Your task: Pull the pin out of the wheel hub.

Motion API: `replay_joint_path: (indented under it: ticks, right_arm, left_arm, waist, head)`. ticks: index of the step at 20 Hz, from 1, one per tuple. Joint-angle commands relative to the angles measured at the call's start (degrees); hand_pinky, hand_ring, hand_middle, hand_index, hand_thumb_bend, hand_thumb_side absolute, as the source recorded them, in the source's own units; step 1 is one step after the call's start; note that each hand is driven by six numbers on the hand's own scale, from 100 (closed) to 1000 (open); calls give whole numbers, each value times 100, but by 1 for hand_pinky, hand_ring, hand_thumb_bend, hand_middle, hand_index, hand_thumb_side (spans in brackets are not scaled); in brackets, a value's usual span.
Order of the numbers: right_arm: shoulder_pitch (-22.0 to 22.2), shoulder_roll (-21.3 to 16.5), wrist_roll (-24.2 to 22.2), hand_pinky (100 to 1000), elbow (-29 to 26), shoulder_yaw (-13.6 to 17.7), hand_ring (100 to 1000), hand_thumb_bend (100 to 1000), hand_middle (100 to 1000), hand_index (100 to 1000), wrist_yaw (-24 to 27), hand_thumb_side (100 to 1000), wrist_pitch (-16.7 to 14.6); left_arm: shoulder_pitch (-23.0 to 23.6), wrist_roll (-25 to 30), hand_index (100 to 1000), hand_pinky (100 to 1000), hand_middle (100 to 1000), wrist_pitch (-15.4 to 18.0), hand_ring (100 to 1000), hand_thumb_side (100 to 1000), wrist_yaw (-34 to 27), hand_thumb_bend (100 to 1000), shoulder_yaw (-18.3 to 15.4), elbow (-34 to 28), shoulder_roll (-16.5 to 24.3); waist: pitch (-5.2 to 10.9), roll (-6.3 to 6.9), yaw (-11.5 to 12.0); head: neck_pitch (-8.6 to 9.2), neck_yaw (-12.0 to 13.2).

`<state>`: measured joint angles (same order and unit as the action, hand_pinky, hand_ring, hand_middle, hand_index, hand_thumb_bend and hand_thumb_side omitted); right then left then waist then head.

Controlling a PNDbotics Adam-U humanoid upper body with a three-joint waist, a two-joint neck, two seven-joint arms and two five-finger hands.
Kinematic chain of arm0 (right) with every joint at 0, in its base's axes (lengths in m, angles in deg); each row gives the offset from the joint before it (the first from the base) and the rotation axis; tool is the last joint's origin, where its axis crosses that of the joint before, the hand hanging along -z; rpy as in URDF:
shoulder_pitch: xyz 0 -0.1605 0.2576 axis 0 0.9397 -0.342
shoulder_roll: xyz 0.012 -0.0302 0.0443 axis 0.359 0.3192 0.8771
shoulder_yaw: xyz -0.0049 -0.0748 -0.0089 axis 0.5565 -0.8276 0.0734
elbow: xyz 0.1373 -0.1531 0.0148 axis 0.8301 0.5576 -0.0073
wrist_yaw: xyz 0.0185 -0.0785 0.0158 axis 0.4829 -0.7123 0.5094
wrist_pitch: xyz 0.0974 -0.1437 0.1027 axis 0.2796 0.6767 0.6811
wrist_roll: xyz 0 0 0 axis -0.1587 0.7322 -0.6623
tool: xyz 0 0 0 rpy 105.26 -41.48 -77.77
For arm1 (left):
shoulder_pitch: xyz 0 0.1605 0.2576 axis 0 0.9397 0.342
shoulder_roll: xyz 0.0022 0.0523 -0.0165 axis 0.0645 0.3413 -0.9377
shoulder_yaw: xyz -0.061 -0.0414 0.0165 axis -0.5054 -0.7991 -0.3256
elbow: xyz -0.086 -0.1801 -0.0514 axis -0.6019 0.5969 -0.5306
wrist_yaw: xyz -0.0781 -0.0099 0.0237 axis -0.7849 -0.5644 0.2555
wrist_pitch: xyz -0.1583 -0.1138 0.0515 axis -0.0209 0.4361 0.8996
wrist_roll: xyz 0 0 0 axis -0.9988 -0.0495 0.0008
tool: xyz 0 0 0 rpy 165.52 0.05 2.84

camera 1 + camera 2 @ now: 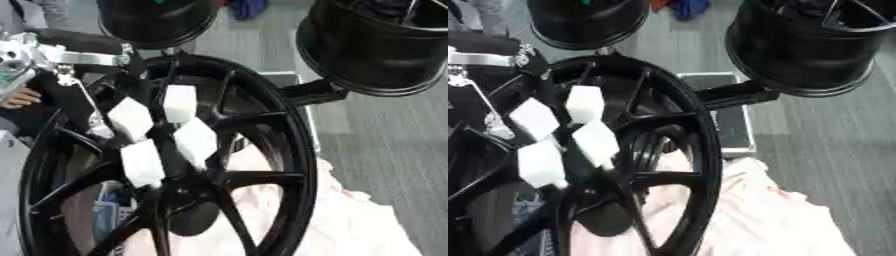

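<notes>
Glossy black multi-spoke wheel hub (262,150) stood on edge over a pale pink cloth (367,225), filling the left half of the view. Left hand (162,135), a silver metal gripper, reached in at the four white blocks on the hub centre. Pin wasn't discernible. Two more black rims (376,45) sat at the far edge; grey floor (385,145) was open on the right.

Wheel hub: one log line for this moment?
left hand: on wheel hub | pin: not visible | right hand: not in view | wheel: black, over pink cloth
</notes>
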<state>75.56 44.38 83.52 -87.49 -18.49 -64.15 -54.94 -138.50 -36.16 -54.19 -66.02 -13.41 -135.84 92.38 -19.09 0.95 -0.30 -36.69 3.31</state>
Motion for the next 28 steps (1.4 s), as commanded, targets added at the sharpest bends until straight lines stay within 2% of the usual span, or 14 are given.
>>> replay_joint_path:
  ticks: [1, 6, 14, 15, 16, 22, 28]
  right_arm:
    - [-7, -102, 20, 653, -69, 58, 687, 100, 648, 671, 22, 470, -1]
    - [-4, -95, 24, 652, -69, 63, 686, 100, 648, 671, 22, 470, -2]
    - [6, -100, 46, 652, -69, 78, 686, 100, 648, 670, 17, 470, -8]
    - [9, -103, 50, 652, -69, 81, 686, 100, 648, 670, 15, 473, -8]
    - [13, -105, 53, 652, -69, 83, 686, 100, 648, 670, 14, 470, -7]
    - [48, -119, 80, 652, -69, 97, 686, 100, 648, 670, 7, 470, -3]
    - [107, -111, 130, 652, -69, 124, 686, 100, 647, 670, -13, 470, 11]
  left_arm:
    - [-57, -55, 514, 530, 429, -17, 417, 100, 0, 581, -46, -31, 86]
    - [-51, -119, 414, 496, 381, -17, 375, 100, 8, 559, -50, -63, 97]
    - [-34, -223, 400, 467, 327, 61, 306, 100, 202, 626, -242, -325, 209]
    - [-43, -240, 396, 465, 323, 53, 298, 100, 195, 581, -283, -364, 226]
    - [-56, -256, 390, 462, 317, 36, 290, 100, 163, 633, -329, -399, 238]
    - [-161, -348, 378, 446, 305, -100, 263, 100, -31, 649, -722, -639, 411]
    - [-98, -678, 382, 443, 302, -275, 243, 100, -168, 618, -1392, -508, 668]
  waist:
    - [94, -14, 2]
    - [97, -13, 0]
    - [104, -11, 13]
    - [107, -11, 15]
    - [110, -11, 18]
    - [137, -6, 50]
    - [168, -11, 141]
  head:
    - [58, 13]
    - [61, 18]
    - [62, 23]
    - [62, 23]
    - [61, 22]
    - [48, 2]
    - [33, -63]
